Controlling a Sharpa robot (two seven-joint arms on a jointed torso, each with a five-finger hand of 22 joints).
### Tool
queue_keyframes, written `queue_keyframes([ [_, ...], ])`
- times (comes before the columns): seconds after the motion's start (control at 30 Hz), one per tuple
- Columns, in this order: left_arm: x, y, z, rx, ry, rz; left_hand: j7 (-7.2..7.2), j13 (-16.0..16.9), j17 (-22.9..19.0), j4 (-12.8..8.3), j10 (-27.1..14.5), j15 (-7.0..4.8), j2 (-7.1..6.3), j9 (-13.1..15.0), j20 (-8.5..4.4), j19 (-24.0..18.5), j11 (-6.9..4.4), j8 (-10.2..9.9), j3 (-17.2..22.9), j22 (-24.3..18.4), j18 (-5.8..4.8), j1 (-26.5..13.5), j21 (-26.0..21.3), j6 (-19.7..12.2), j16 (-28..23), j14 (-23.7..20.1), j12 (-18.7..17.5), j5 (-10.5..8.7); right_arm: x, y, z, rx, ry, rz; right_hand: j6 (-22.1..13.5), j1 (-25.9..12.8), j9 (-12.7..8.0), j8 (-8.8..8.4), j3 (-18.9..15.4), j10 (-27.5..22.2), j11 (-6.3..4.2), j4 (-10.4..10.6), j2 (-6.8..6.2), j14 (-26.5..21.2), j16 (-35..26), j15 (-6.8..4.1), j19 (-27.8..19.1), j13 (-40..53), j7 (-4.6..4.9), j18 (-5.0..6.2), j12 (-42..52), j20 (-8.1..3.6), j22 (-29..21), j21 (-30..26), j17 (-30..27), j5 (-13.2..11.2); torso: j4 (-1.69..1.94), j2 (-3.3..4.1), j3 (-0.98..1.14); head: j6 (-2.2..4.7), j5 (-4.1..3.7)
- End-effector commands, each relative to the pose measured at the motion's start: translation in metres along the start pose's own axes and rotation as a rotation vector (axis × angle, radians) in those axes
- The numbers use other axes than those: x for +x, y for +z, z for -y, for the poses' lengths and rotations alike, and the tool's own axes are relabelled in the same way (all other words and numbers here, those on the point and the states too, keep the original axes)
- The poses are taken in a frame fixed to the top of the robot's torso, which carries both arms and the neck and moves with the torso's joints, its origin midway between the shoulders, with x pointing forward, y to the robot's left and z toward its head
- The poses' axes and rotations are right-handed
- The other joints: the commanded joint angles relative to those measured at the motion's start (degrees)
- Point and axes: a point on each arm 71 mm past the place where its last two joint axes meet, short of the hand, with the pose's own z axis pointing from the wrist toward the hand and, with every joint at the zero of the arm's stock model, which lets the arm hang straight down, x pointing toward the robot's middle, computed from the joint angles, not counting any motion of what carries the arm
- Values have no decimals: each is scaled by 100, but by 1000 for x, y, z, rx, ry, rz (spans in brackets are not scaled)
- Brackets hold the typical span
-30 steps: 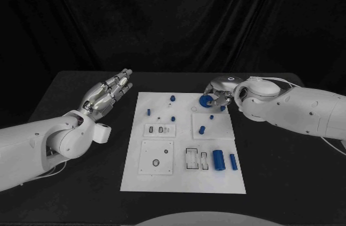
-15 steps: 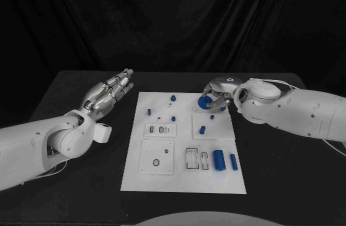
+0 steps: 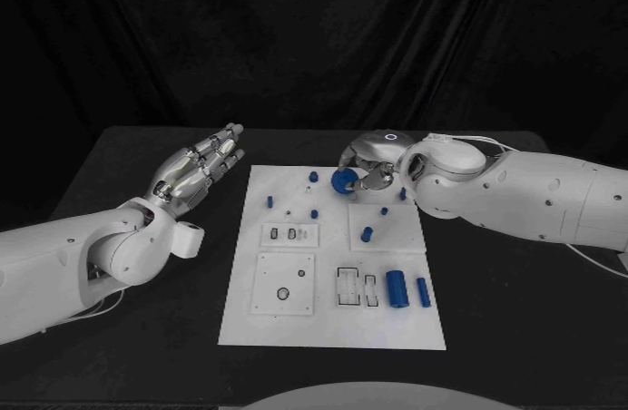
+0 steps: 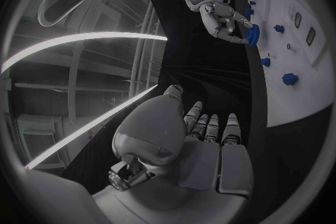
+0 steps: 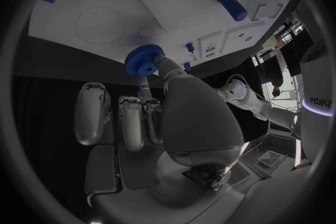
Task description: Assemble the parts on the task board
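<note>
My right hand (image 3: 373,163) pinches a blue gear (image 3: 343,182) above the far middle of the white task board (image 3: 334,328). In the right wrist view the blue gear (image 5: 143,61) sits between fingertips just off the board (image 5: 196,17), near a round recess. The left wrist view also shows the right hand (image 4: 224,15) holding the gear (image 4: 252,34) over the board (image 4: 308,84). My left hand (image 3: 196,170) hovers left of the board with fingers straight and apart, holding nothing; the left hand (image 4: 203,140) looks the same from its own wrist.
Small blue pegs (image 3: 314,176) stand across the board's far half. Two blue cylinders (image 3: 396,290) lie at its near right beside slotted white blocks (image 3: 351,287). Black table (image 3: 524,337) surrounds the board.
My right hand has carried the blue gear to the left, from the board's far right corner towards its far middle. The left hand has stayed still.
</note>
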Motion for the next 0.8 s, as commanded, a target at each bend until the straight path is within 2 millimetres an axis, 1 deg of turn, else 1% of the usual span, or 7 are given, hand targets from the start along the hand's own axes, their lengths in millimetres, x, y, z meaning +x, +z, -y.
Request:
queue_keyframes([
  [0.03, 3, 2, 5, 53, -11, -16, 19, -7, -5, -8, 2, 35, -3, 6, 31, 5, 22, 30, 31, -10, 80, 72, -20, 12, -21, 9, -38, 29, -3, 5, -9, -34, -7, 18, 127, -79, 1164, 462, -2, 605, 23, 31, 3, 600, 15, -20, 35, 1510, -163, -51, 15, -12, 1084, 32, 1509, 20, 11, 8, -9, 12, -14],
  [0.2, 3, 2, 4, 52, -11, -17, 20, -7, -5, -15, 2, 45, 1, 6, 46, 5, 25, 31, 42, -10, 83, 78, -20, 12, -21, 9, -38, 37, -3, 16, -23, -68, -10, 15, 115, -82, 1174, 470, 4, 605, 27, 34, 4, 600, 15, -18, 40, 1510, -159, -53, 15, -11, 1088, 37, 1509, 49, 19, 11, -11, 9, -21],
  [0.27, 4, 3, 4, 52, -11, -18, 20, -7, -5, -15, 2, 45, 1, 6, 46, 5, 25, 31, 42, -10, 83, 78, -20, 12, -21, 9, -38, 37, -2, 20, -27, -76, -11, 12, 115, -82, 1174, 470, 4, 605, 27, 34, 4, 600, 15, -18, 40, 1510, -159, -53, 15, -11, 1088, 37, 1509, 49, 19, 12, -5, 10, -25],
  [0.43, 5, 4, 4, 53, -13, -21, 20, -7, -5, -15, 2, 45, 1, 6, 46, 5, 25, 31, 42, -10, 83, 78, -20, 12, -21, 9, -38, 37, 1, 29, -38, -97, -13, -4, 103, -86, 1178, 470, 6, 605, 30, 37, 3, 600, 15, -16, 41, 1510, -153, -53, 15, -10, 1089, 37, 1509, 61, 46, 15, -6, 13, -62],
  [0.53, 6, 5, 4, 53, -14, -23, 21, -7, -5, -19, 2, 48, 2, 6, 52, 5, 26, 31, 45, -10, 84, 81, -20, 11, -21, 9, -38, 41, 5, 34, -44, -107, -14, -19, 83, -87, 1180, 465, 11, 605, 34, 38, 4, 600, 15, -14, 39, 1510, -147, -52, 15, -8, 1088, 31, 1509, 69, 40, 13, -2, 14, -69],
  [0.67, 8, 6, 3, 53, -15, -26, 21, -7, -5, -19, 2, 48, 2, 6, 52, 5, 26, 31, 45, -10, 84, 81, -20, 11, -21, 9, -38, 41, 9, 39, -49, -115, -14, -32, 49, -88, 1182, 454, 20, 605, 40, 40, 6, 600, 15, -9, 36, 1510, -140, -50, 15, -5, 1087, 22, 1509, 77, 26, 9, 5, 14, -54],
  [0.8, 8, 7, 3, 53, -15, -27, 21, -7, -5, -19, 2, 48, 2, 6, 52, 5, 26, 31, 45, -10, 84, 81, -20, 11, -21, 9, -38, 41, 12, 43, -51, -115, -16, -42, 36, -86, 1183, 450, 24, 605, 42, 38, 6, 600, 15, -7, 33, 1510, -138, -49, 15, -4, 1086, 17, 1509, 79, 28, 8, 5, 5, -53],
])
